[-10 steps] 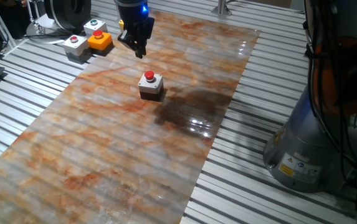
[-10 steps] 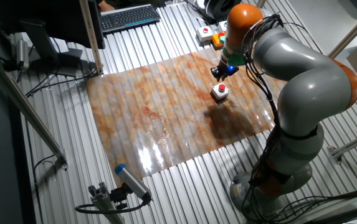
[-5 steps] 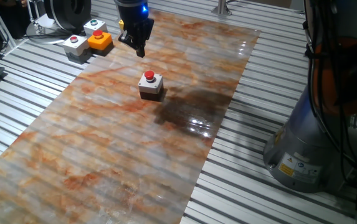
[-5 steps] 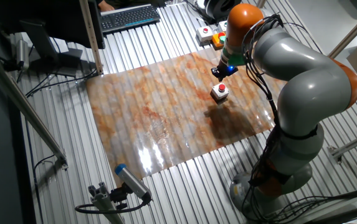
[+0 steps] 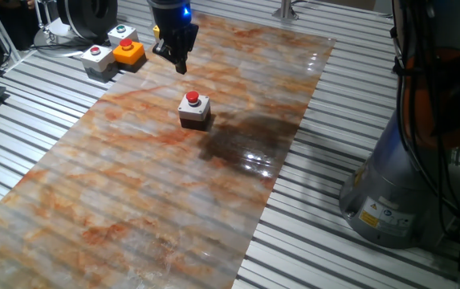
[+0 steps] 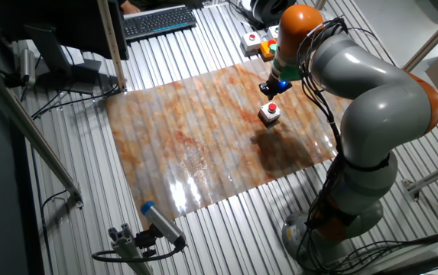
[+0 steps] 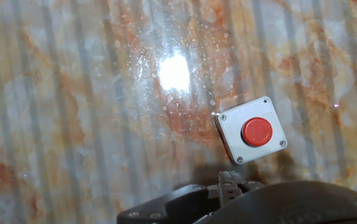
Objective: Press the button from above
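Red button (image 7: 257,131) face-on from hand view

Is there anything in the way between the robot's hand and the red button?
No. In one fixed view, only bare marbled mat lies between the gripper and the button. The hand view shows the same bare mat around the button's box.
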